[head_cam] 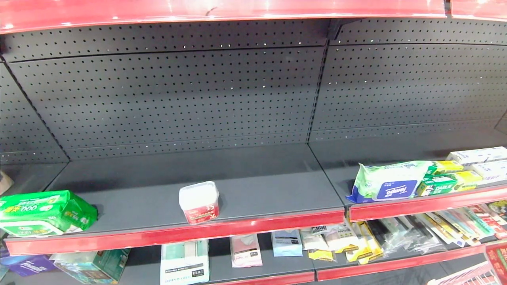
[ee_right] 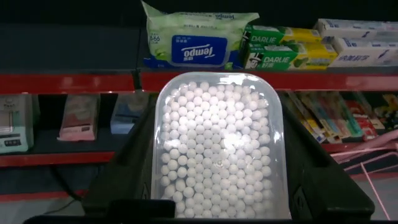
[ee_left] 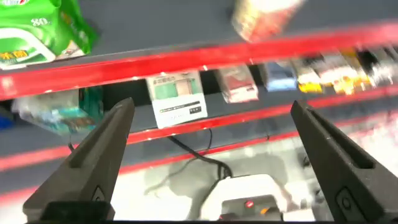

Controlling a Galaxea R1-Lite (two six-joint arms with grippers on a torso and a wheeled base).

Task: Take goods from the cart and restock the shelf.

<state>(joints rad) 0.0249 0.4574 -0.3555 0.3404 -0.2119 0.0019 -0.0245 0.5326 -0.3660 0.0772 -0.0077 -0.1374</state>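
Grey perforated steel with red edge strips forms the shelf in the head view. One red-labelled tub stands near its front edge. It is well apart from a green pack at the left and a wipes pack on the next bay to the right. With a single tub on that bay, restocking looks barely begun.

In the left wrist view, the left end effector hangs out in front of the shelving. Its fingers are spread wide with nothing between them.

In the right wrist view, the right end effector is clamped around a clear tub of white beads, held before the shelving and facing the wipes pack. That tub is off the cart but not yet placed. Setting it down looks like the step in hand, with more goods likely to follow.
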